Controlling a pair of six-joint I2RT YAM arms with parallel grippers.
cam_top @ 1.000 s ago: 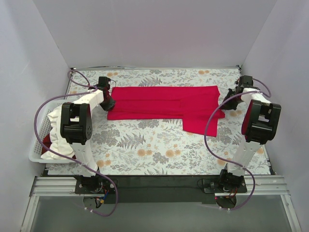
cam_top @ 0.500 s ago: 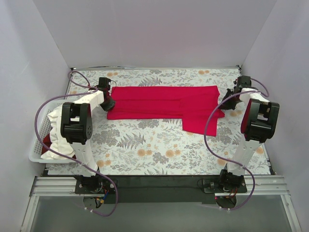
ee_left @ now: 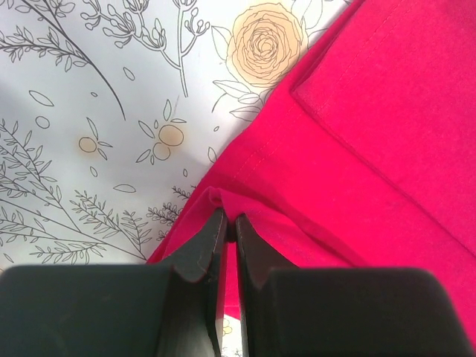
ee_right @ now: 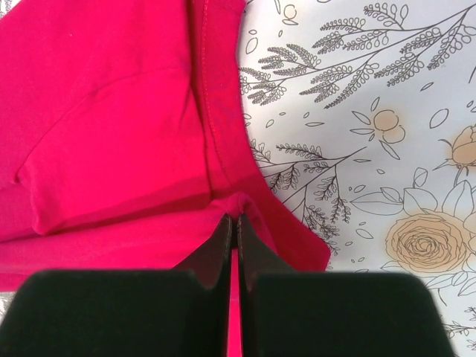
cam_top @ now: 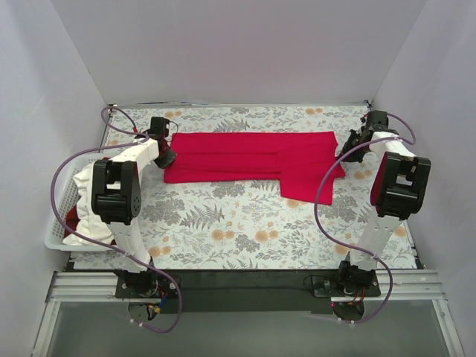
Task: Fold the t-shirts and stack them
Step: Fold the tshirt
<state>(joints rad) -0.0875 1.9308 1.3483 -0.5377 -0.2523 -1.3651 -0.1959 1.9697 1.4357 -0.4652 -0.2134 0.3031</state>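
Bright crimson cloth t-shirt (cam_top: 253,158), lengthwise on far part of floral-patterned grey cloth (cam_top: 223,216), ends clamped in left gripper (ee_left: 227,223) and right gripper (ee_right: 236,222); best raised together, level and taut, for a square fold.

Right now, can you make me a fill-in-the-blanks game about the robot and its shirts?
1. The left gripper and the right gripper both pinch the ____ t-shirt.
2. The basket stands beside the ____ arm.
3. The heaped shirt on top inside it is ____.
Missing words: red, left, white.
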